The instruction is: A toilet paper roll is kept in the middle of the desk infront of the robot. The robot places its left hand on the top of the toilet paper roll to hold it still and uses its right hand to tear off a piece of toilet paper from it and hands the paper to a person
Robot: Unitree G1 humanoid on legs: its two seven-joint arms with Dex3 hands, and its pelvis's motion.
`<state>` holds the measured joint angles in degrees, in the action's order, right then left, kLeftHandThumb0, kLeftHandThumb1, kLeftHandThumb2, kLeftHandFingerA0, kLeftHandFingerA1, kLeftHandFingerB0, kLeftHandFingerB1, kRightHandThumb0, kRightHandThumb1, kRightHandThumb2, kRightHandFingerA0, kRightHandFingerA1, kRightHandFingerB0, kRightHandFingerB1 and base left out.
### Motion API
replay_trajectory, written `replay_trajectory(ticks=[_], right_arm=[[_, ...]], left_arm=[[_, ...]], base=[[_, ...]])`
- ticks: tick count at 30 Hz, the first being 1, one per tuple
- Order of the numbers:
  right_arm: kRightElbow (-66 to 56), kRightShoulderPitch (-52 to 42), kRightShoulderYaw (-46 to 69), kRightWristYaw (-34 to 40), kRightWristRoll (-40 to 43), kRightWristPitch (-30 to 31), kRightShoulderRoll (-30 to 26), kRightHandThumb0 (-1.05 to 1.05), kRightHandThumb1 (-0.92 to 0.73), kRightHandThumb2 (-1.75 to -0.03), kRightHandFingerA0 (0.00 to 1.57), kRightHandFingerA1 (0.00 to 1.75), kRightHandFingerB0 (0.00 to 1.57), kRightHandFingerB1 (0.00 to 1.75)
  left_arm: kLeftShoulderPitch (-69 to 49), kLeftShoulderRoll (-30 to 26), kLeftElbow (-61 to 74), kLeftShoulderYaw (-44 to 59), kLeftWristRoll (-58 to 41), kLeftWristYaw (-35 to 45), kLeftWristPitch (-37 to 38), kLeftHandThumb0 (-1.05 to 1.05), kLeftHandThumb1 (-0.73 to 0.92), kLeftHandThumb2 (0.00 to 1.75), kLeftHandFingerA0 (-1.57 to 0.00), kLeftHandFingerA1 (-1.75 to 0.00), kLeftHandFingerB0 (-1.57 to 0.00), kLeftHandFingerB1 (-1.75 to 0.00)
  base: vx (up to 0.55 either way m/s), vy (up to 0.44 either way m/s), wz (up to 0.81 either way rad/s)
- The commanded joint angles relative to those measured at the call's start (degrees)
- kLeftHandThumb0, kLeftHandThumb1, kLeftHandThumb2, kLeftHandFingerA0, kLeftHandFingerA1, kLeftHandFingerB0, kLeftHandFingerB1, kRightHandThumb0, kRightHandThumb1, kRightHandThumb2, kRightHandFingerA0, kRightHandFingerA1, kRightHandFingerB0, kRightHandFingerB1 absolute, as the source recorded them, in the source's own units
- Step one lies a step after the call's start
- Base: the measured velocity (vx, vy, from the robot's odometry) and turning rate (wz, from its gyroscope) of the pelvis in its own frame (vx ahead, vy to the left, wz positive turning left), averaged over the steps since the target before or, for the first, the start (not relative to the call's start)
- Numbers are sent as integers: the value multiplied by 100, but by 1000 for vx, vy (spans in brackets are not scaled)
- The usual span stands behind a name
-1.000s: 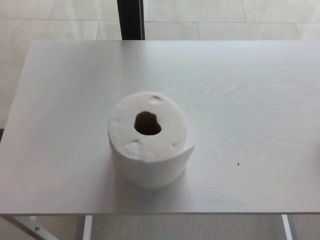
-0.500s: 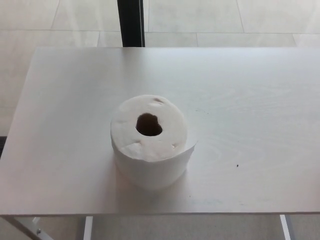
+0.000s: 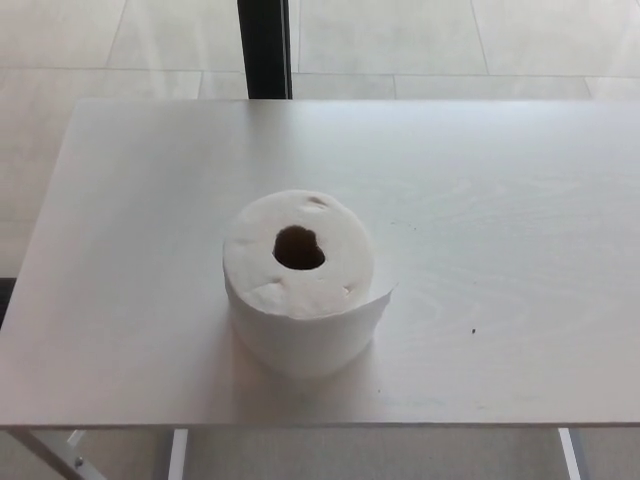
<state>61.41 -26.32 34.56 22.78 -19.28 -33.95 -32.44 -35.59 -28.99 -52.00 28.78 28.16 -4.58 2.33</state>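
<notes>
We're at step zero: roll (image 3: pixel 298 283) stands upright mid-desk (image 3: pixel 500 200), loose tail on its right. Neither hand in view, so their state is unknown. Next: left hand onto the roll's top.

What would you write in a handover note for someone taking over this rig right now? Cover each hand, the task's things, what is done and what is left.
Left hand: not in view.
Right hand: not in view.
Toilet paper roll: standing on end near the middle of the desk, core hole up, loose tail sticking out on its right side.
Done: nothing yet.
Left: steady the roll from above, tear a piece, hand it to a person; none shows.
</notes>
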Motion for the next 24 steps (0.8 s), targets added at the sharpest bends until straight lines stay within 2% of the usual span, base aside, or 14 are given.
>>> replay_trajectory(ticks=[1, 2, 3, 5, 9, 10, 11, 12, 13, 14, 17, 19, 23, 24], right_arm=[[933, 852, 1129, 11, 1908, 8, 530, -76, -65, -108, 32, 79, 39, 76], [964, 811, 1030, -39, 1767, 166, 517, -82, -68, -110, 16, 70, 27, 70], [799, 738, 985, 24, 1708, 315, 584, -77, -85, -65, 16, 95, 18, 85], [694, 686, 972, 9, 1671, 416, 611, -73, -84, -65, 29, 102, 22, 79], [757, 853, 909, -249, 1641, 954, 490, -74, -89, -66, 16, 98, 13, 76], [910, 962, 885, -275, 1612, 1047, 408, -74, -77, -78, 24, 50, 28, 61], [976, 1424, 1241, -266, 2033, 1169, 328, -77, -79, -65, 16, 90, 25, 114], [996, 1480, 1295, -267, 2096, 1188, 306, -81, -82, -65, 20, 107, 26, 115], [916, 1585, 1282, -144, 2073, 1354, 263, -73, -83, -64, 22, 97, 26, 106], [747, 1677, 1433, -242, 2271, 1366, 296, -68, -81, -65, 39, 128, 28, 117], [815, 1838, 1327, -254, 2140, 1966, 88, -73, -82, -64, 39, 116, 23, 109], [1007, 1752, 1206, -787, 2078, 2065, 69, -66, -75, -62, 25, 96, 18, 82], [1093, 1600, 1151, -1785, 2207, 2404, 1, -68, -66, -62, 23, 81, 19, 58], [1110, 1565, 1149, -1859, 2223, 2357, 31, -66, -64, -59, 30, 96, 20, 57]], left_arm=[[-344, 344, 88, 23, -1023, 485, 895, -63, 55, 75, -75, -91, -72, -80], [-314, 360, 55, -9, -987, 440, 807, -63, 58, 70, -65, -92, -63, -79], [134, 208, -888, -37, -910, 281, 876, -65, 57, 66, -74, -87, -72, -79], [496, 88, -1525, -62, -881, 192, 784, -58, 59, 60, -74, -81, -80, -74], [993, -170, -2114, -89, -882, 105, 423, -56, 59, 65, -69, -89, -79, -86], [1060, -252, -2134, -99, -899, 96, 347, -105, 69, 95, -52, -160, -61, -159], [1022, -418, -1754, 268, -1381, 498, 306, -58, 53, 79, -52, -92, -56, -84], [1069, -434, -1735, 282, -1428, 533, 303, -93, 53, 98, -55, -132, -61, -119], [1026, -374, -1443, 495, -1695, 668, 274, -58, 54, 82, -51, -97, -59, -87], [1136, -311, -1374, 720, -1944, 698, 110, -56, 54, 82, -58, -105, -60, -90], [1239, -113, -1500, 813, -2095, 1010, 91, -50, 50, 83, -54, -93, -61, -83], [913, -194, -1486, 172, -1560, 1616, 386, -58, 55, 61, -61, -77, -67, -67], [896, -279, -1693, 39, -1538, 1657, 371, -58, 57, 62, -79, -76, -70, -68], [895, -310, -1738, 26, -1541, 1639, 351, -61, 41, 93, -78, -82, -64, -74]], base=[[0, 0, 0], [0, 0, 0], [0, 0, 0], [0, 0, 0], [0, 0, 0], [0, 0, 0], [0, 0, 0], [0, 0, 0], [0, 0, 0], [0, 0, 0], [0, 0, 0], [0, 0, 0], [0, 0, 0], [0, 0, 0]])
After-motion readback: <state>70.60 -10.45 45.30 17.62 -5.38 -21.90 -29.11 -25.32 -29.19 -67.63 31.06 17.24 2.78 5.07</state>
